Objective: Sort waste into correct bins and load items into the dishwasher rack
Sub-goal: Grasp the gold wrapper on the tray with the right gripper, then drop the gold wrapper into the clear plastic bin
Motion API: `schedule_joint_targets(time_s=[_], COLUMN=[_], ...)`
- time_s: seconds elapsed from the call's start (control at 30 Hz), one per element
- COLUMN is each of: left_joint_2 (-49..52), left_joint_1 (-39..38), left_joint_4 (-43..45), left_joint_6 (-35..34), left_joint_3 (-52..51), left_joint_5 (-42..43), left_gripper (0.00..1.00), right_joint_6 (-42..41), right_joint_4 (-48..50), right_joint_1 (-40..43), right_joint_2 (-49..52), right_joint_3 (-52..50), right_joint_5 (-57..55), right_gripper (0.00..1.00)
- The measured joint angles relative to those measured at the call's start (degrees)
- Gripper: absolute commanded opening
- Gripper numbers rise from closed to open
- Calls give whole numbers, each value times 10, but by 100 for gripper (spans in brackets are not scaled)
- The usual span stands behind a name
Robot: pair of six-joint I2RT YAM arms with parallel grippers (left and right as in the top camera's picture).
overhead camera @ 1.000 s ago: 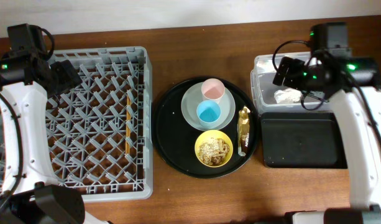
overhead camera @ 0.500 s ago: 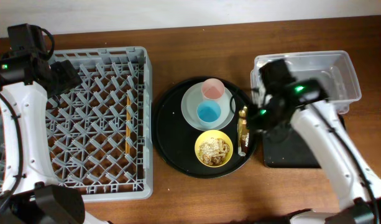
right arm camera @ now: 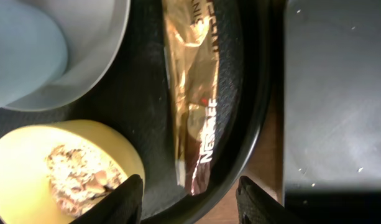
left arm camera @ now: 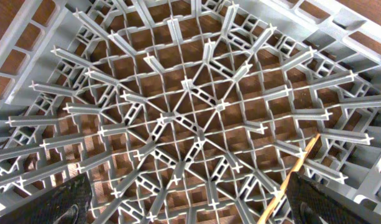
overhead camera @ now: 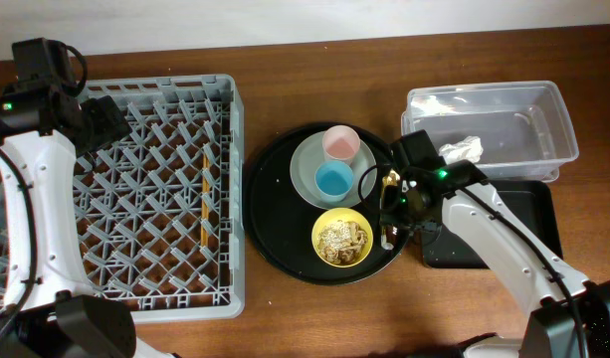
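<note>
My right claw (right arm camera: 189, 190) hangs half-spread, its 2 fingers (right arm camera: 129, 199) straddling the near tip of the crinkled, shiny gold wrapper (right arm camera: 193, 106) without touching it. The wrapper lies flat on the round black tray (right arm camera: 146, 93), stretching away from me. Beside 1 finger sits the glossy yellow bowl (right arm camera: 28, 155) of crumbly scraps (right arm camera: 75, 177), and beside the other the matte rectangular black tray (right arm camera: 333, 93). My left claw (left arm camera: 190, 202) gapes wide above the grey peg-lattice rack (left arm camera: 190, 106).

- The overhead view was evenly and softly lit, with only faint shadows on the worktop (overhead camera: 314, 318).
- The gold wrapper (right arm camera: 196, 93) flashed bright glare in the slightly soft right wrist view.
- The black rectangular tray (right arm camera: 336, 93) carried a dull grey sheen.
- The dishwasher rack (left arm camera: 190, 106) looked sharp, its pegs fanning outward toward the edges of the left wrist view.
</note>
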State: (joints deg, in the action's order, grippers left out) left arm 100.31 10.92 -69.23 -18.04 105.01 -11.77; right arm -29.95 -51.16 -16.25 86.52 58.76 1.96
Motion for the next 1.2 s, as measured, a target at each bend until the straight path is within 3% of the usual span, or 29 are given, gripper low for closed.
schedule_joint_targets(time_s=[0.77, 0.83, 0.9, 0.97, 1.03, 1.2], left_joint_2=[0, 0, 0, 0, 0, 0], left_joint_1=[0, 0, 0, 0, 0, 0], left_joint_4=[0, 0, 0, 0, 0, 0], left_joint_6=[0, 0, 0, 0, 0, 0], left_joint_3=[0, 0, 0, 0, 0, 0], left_joint_5=[0, 0, 0, 0, 0, 0], left_gripper=[99, 99, 99, 99, 99, 99], right_joint_6=[0, -1, -2, -4, -2, -1], right_joint_4=[76, 78, 78, 78, 79, 33], right_joint_1=[0, 0, 0, 0, 0, 0], right_joint_2=[127, 137, 138, 138, 138, 138], right_joint_3=[-1, -1, -1, -1, -1, 8], right_joint_5=[-20, -20, -20, -19, -20, -20], right_gripper=[49, 43, 24, 18, 4, 4])
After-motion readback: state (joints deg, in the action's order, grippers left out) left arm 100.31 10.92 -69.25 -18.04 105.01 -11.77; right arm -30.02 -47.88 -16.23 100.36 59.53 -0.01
